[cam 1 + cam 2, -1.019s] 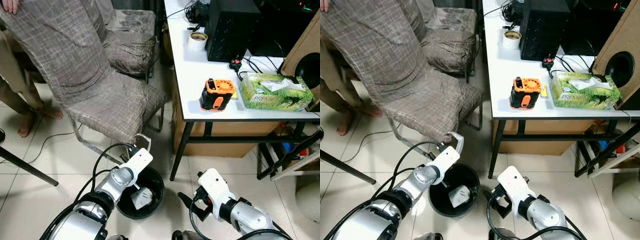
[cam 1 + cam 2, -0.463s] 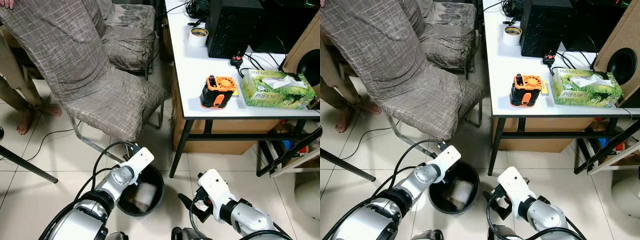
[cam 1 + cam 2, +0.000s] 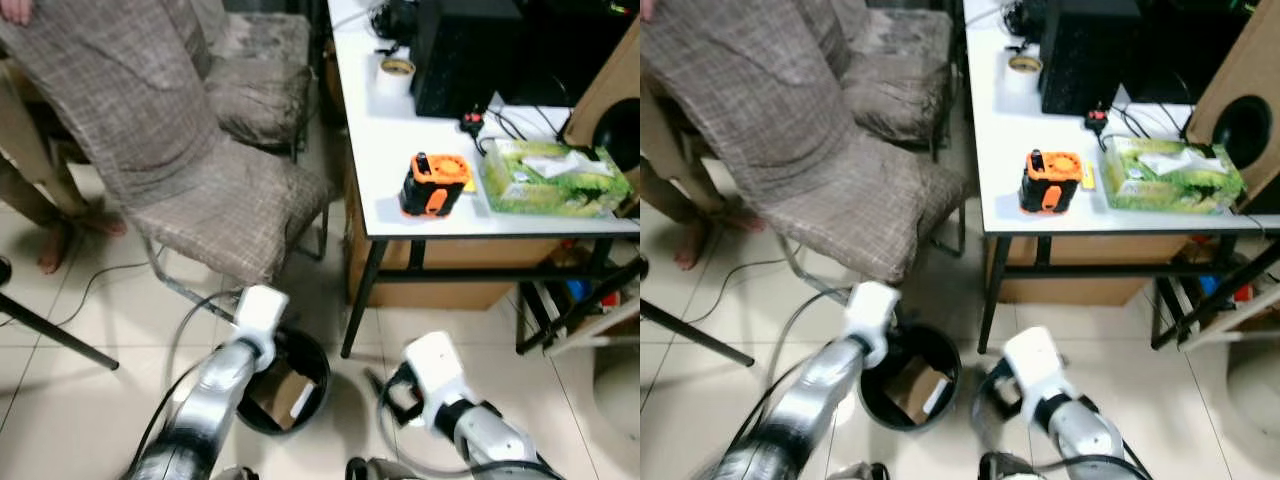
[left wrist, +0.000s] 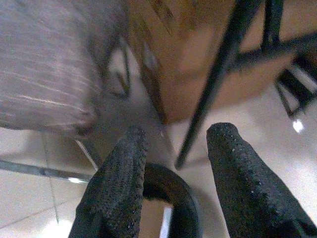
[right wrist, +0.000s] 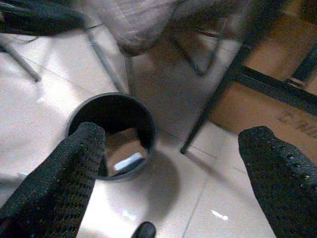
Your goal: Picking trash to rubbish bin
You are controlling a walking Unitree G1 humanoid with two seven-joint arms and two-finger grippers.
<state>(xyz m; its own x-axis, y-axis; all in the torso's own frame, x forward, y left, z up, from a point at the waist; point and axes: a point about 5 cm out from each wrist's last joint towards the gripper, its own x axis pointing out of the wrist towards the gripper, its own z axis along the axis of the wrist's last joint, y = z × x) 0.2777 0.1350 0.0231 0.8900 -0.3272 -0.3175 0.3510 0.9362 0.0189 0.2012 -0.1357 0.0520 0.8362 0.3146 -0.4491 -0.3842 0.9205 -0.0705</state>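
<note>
Your left claw [image 4: 173,163] hovers over bin [image 3: 872,402] rim, fingers apart, empty. Brown carton trash [image 3: 912,388] lies inside bin, likely released. Right claw [image 5: 173,163] at bin's 3 o'clock, spread wide, empty. Bin stands on floor between chair [image 3: 215,205] and surface [image 3: 400,170] leg.

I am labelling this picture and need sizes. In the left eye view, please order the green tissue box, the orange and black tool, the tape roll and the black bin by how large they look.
1. black bin, partly covered by the left arm
2. green tissue box
3. orange and black tool
4. tape roll

The bin lies nearer the camera, so its first place is less sure.
</note>
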